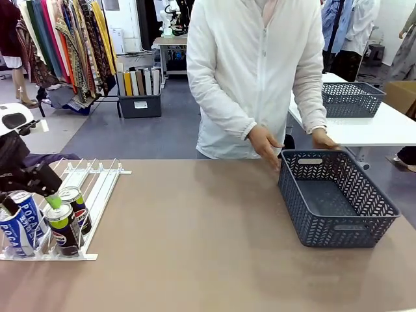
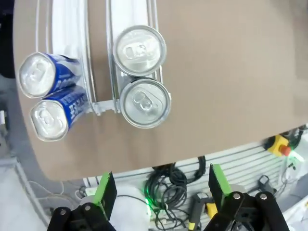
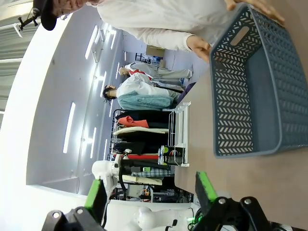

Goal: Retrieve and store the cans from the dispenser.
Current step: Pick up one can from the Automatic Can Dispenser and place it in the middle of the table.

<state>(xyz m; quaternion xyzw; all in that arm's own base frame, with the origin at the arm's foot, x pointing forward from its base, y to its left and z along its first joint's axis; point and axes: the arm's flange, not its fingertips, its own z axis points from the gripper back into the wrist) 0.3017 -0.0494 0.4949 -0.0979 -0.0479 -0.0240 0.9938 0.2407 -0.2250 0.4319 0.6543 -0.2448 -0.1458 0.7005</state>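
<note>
Nothing stored yet: all four cans (image 1: 65,224) stand at the low front end of the dispenser (image 1: 97,188), and the basket (image 1: 338,231) is empty (person's hands (image 1: 265,144) at its far rim). Cans upright, long axis vertical, silver tops up. Left gripper (image 2: 160,185) hovers above them, spread wide and empty; right gripper (image 3: 149,190) is also spread.

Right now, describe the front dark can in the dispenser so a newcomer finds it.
On the table's near left corner sits the white rail dispenser, loaded at its near end. It is the inner lane's front can: black with a green band, unlike the blue Pocari cans alongside.
</note>
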